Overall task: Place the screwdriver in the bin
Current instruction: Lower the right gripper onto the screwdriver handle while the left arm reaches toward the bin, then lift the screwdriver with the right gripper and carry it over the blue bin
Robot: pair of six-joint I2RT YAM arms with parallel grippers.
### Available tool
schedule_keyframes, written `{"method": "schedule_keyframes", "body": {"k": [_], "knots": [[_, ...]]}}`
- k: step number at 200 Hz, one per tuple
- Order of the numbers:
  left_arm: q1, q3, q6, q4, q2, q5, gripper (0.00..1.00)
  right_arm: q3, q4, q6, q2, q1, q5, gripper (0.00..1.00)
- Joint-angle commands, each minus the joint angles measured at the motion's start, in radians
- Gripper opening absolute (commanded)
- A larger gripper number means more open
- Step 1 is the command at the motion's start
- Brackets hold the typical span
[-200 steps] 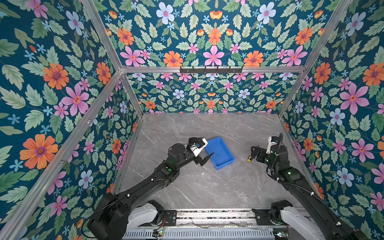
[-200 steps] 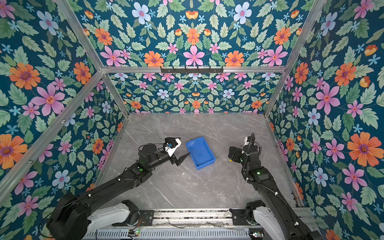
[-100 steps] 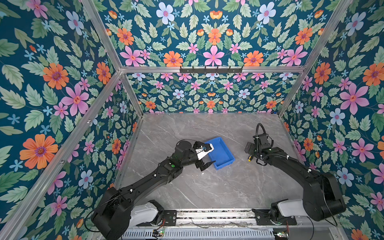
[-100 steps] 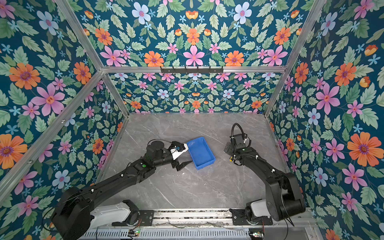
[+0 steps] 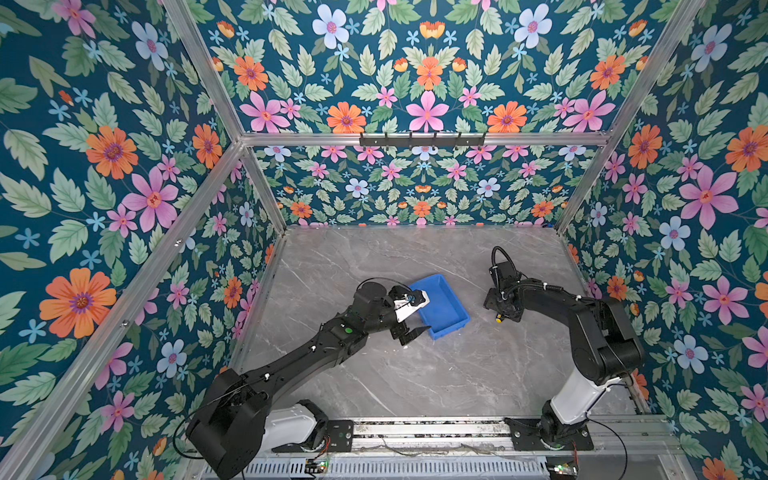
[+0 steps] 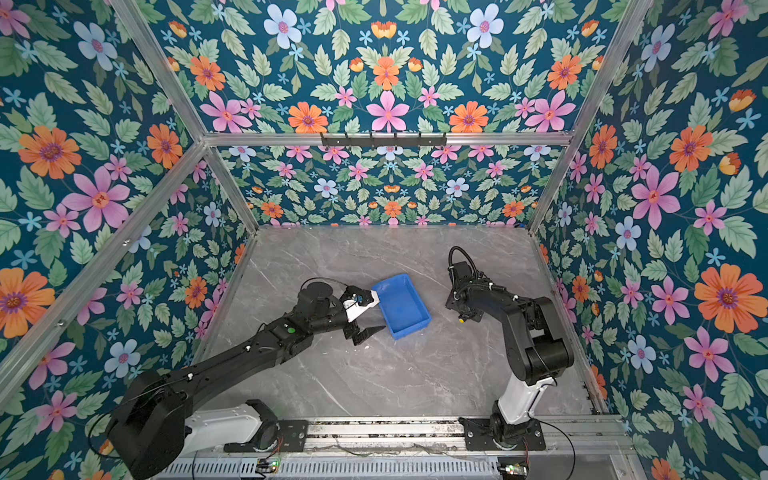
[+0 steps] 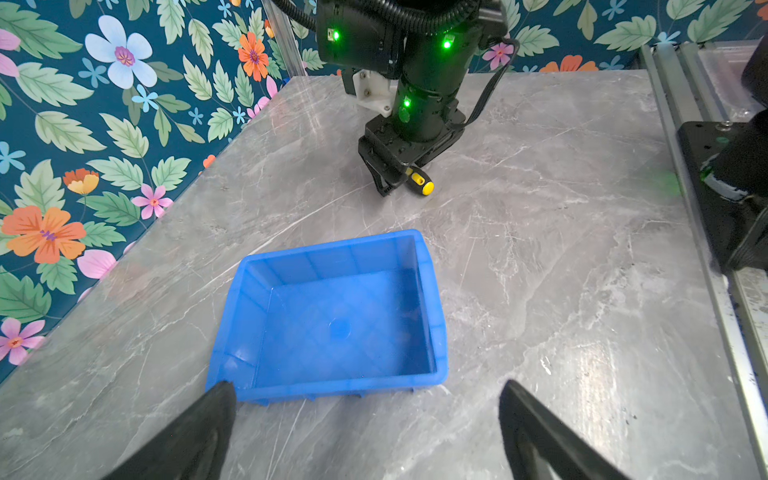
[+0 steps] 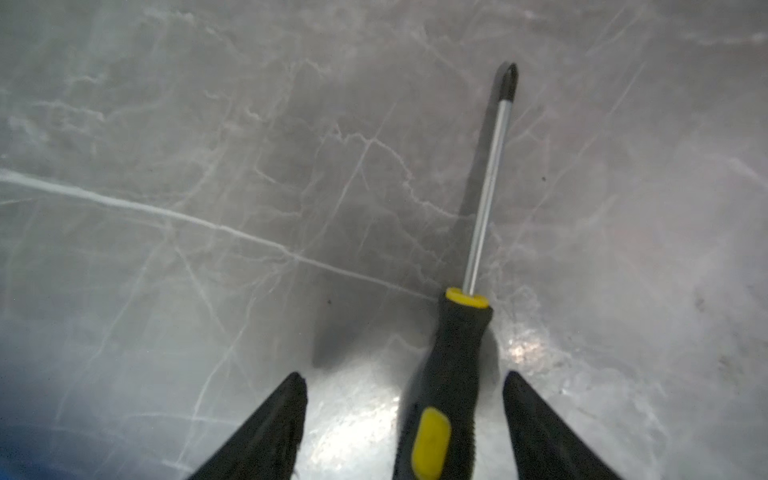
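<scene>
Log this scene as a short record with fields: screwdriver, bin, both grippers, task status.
screwdriver: lying flat on the table, outside the bin
bin: blue, upright, empty
right gripper: open, jaws on either side of the screwdriver's handle, not clamped
left gripper: open, at the bin's rim, holding nothing
task status: screwdriver not yet lifted

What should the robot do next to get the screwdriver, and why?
Probably close the right gripper on the screwdriver. Its black-and-yellow handle lies on the table between the open jaws, with a gap on each side, so nothing is gripped yet. The blue bin sits empty nearby, so the screwdriver must be gripped before it can go in.
</scene>
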Motion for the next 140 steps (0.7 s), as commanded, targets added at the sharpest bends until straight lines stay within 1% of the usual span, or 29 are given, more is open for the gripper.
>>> {"method": "schedule_keyframes", "body": {"k": [1,22,47,68,79,91,125,129,140], "knots": [[-0.003,0.005,0.004,0.004,-0.002,0.001,1.0,-0.001,-0.016,0.034,0.012,0.001,-0.007,0.65],[-0.003,0.004,0.005,0.002,-0.002,0.001,1.0,-0.014,-0.012,0.041,0.009,0.0,-0.005,0.51],[-0.003,0.003,0.006,0.001,-0.002,-0.003,1.0,-0.04,-0.006,0.045,0.0,0.001,0.002,0.27],[-0.004,0.003,0.006,0.001,-0.001,-0.001,1.0,-0.058,-0.001,0.045,-0.015,0.001,0.013,0.13],[-0.005,0.005,0.006,0.0,-0.001,-0.001,1.0,-0.068,0.004,0.045,-0.025,0.001,0.018,0.09],[-0.007,0.005,0.004,-0.002,-0.002,0.001,1.0,-0.077,0.009,0.043,-0.038,0.001,0.021,0.07],[-0.009,0.011,0.004,-0.01,-0.009,0.003,1.0,-0.106,0.046,-0.004,-0.074,0.002,0.016,0.07],[-0.009,0.011,0.004,-0.01,-0.011,0.005,1.0,-0.11,0.049,-0.01,-0.112,0.001,0.015,0.07],[-0.01,0.012,0.002,-0.009,-0.012,0.009,1.0,-0.121,0.06,-0.03,-0.139,0.001,0.012,0.07]]}}
